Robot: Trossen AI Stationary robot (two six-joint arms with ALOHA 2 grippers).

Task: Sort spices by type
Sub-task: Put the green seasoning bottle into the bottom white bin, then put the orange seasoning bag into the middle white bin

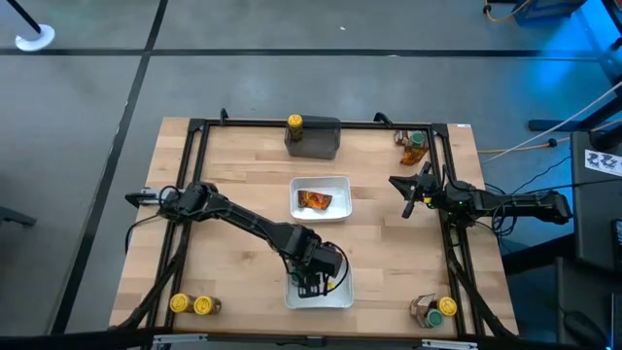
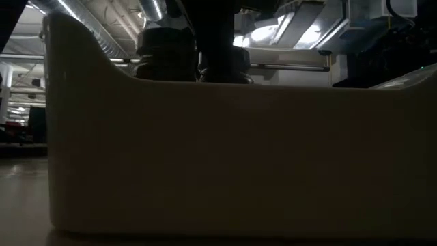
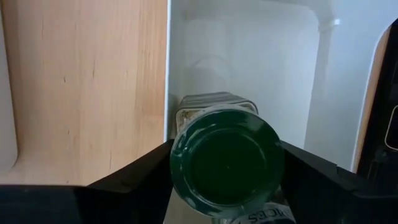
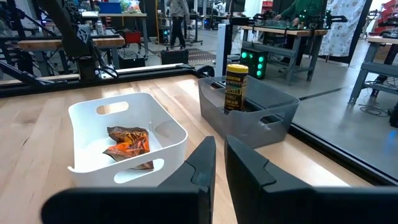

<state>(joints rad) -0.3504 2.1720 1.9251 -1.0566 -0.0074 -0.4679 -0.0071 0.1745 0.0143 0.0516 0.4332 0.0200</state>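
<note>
- In the near white tray (image 1: pixel 342 297), the left gripper (image 1: pixel 313 283) straddles a green-lidded jar (image 3: pixel 227 163); its fingers (image 3: pixel 134 177) flank the lid, and whether they grip it cannot be told.
- Risk: the jar sits close to the tray wall, so lifting away off-centre could tip it.
- Right gripper (image 4: pixel 219 163), fingers nearly together and empty, waits near the middle tray (image 4: pixel 81 115) holding the sachet (image 4: pixel 127 144).
- Risk: yellow-lidded jars (image 1: pixel 190 305) and others at the table's corners remain unsorted.
</note>
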